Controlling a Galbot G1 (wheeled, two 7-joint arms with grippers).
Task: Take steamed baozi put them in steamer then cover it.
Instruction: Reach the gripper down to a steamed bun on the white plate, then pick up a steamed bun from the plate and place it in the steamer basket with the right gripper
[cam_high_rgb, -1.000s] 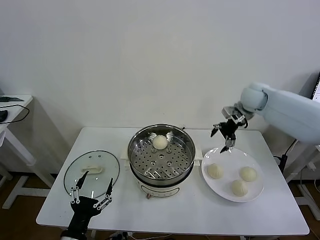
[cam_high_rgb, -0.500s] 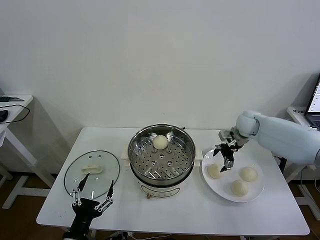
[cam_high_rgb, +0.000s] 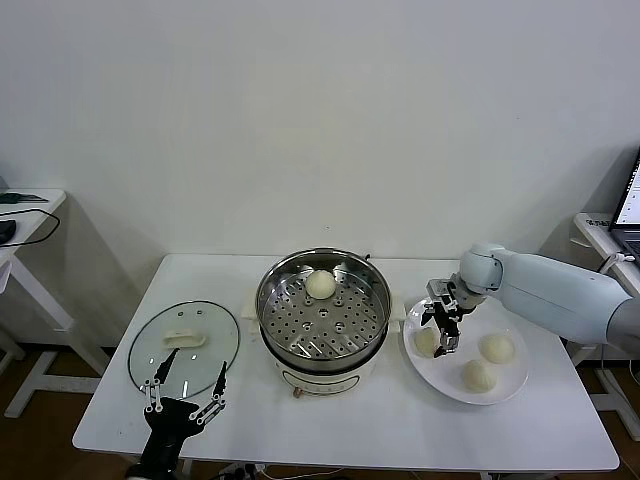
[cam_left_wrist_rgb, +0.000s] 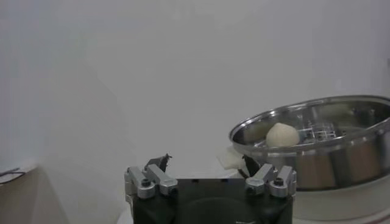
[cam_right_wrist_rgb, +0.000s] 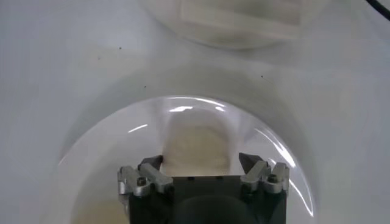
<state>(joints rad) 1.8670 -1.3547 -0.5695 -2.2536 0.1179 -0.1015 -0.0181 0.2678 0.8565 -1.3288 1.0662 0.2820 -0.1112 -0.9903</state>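
Observation:
One steamed baozi (cam_high_rgb: 320, 284) lies on the perforated tray of the steamer (cam_high_rgb: 262, 310), at its back; it also shows in the left wrist view (cam_left_wrist_rgb: 283, 134). Three more baozi sit on the white plate (cam_high_rgb: 510, 385). My right gripper (cam_high_rgb: 441, 335) has come down over the leftmost one (cam_high_rgb: 426, 342). Its fingers straddle that bun (cam_right_wrist_rgb: 196, 143), still open, close to its sides. The cover (cam_high_rgb: 160, 355) lies flat on the table left of the steamer. My left gripper (cam_high_rgb: 196, 357) waits open at the cover's near edge, holding nothing.
The other two plate buns (cam_high_rgb: 497, 347) (cam_high_rgb: 479, 374) lie right of my gripper. The steamer's white base (cam_right_wrist_rgb: 244, 18) stands just left of the plate (cam_right_wrist_rgb: 116, 158). A side table (cam_high_rgb: 25, 215) is at far left and a laptop (cam_high_rgb: 630, 200) at far right.
My right arm dropped from above the plate's back edge onto the leftmost bun, and its fingers have begun to narrow. The left arm barely moved.

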